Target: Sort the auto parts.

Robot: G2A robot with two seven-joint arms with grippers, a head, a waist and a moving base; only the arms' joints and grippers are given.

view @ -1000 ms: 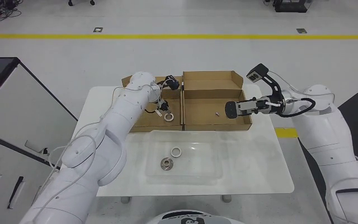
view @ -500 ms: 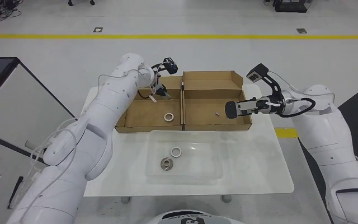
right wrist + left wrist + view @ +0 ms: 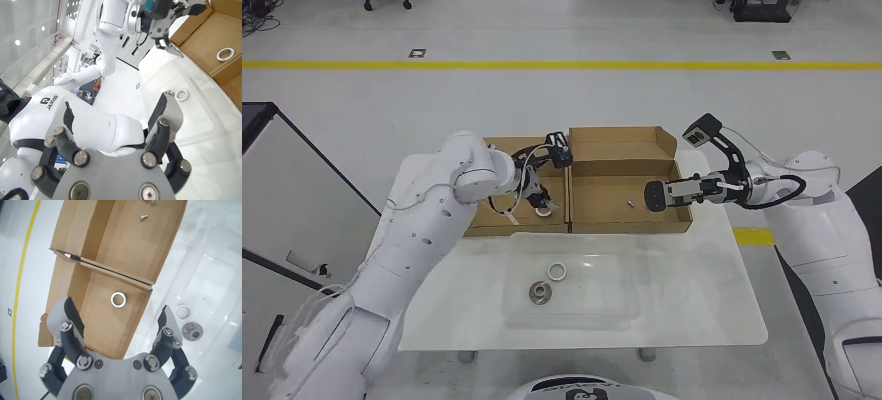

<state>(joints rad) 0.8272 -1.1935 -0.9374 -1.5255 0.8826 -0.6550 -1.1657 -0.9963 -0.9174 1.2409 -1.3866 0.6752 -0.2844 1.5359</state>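
Cardboard left box [image 3: 105,323] now has the left jaws back over its near end, swung in from the far rim; the right jaws have stayed over the right box [image 3: 617,215]. Both sets of jaws are spread wide and hold nothing. A metal ring [image 3: 118,299] lies on the box floor below the left jaws, untouched. A white ring [image 3: 557,271] and a flange [image 3: 539,292] lie in the clear tray [image 3: 612,300] on the tabletop [image 3: 712,290], apart from both jaws
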